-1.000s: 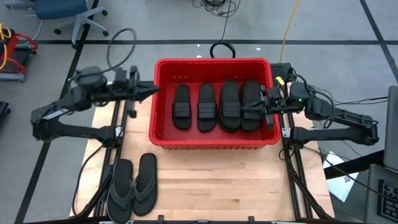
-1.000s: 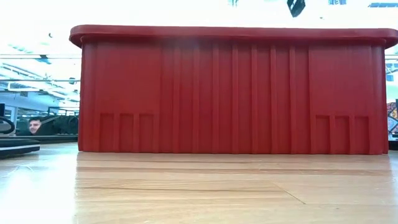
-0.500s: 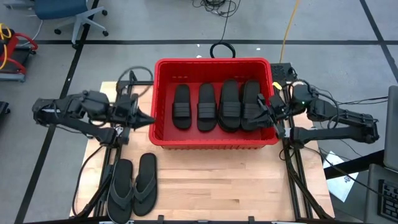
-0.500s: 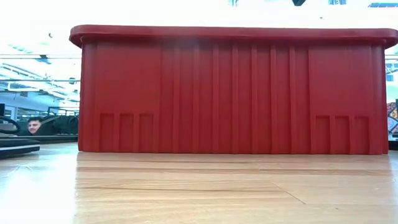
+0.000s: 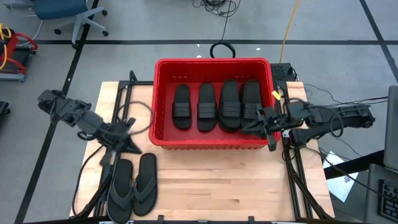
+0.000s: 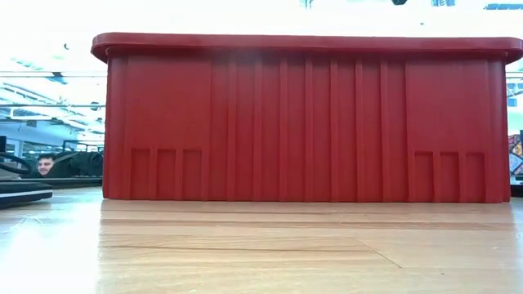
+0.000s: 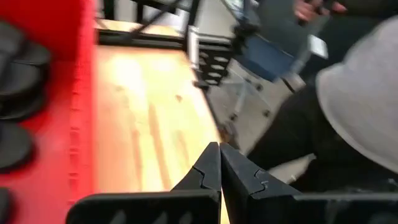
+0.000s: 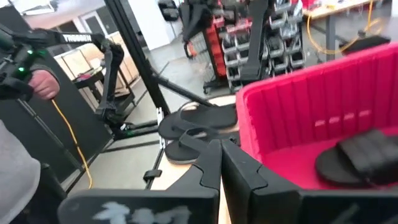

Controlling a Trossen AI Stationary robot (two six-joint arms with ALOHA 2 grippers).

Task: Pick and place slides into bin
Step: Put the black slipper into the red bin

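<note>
The red bin [image 5: 163,134] stands at the table's far middle, and several black slides [image 5: 216,107] lie flat side by side on its floor. Two dark grey flip-flops [image 5: 133,180] lie flat on the table near its front left corner; they also show in the right wrist view as flip-flops [image 8: 196,124]. My left gripper [image 5: 137,148] is shut and empty, just left of the bin's near left corner and above the flip-flops' far ends. My right gripper [image 5: 246,129] is shut and empty above the bin's near right part.
Bare wooden table [image 5: 217,186] stretches between the bin and the front edge. In the low view the bin's near wall [image 6: 302,114] fills the middle. A person in grey [image 7: 364,106] stands beyond the table's edge. Shelving [image 8: 261,43] shows in the room behind.
My left gripper has swung from the bin's far left corner along the bin's left side toward the near edge, sinking and tipping downward, and stays shut. My right gripper has swung over the bin's right part toward the near edge, also shut. Slides and flip-flops lie unmoved.
</note>
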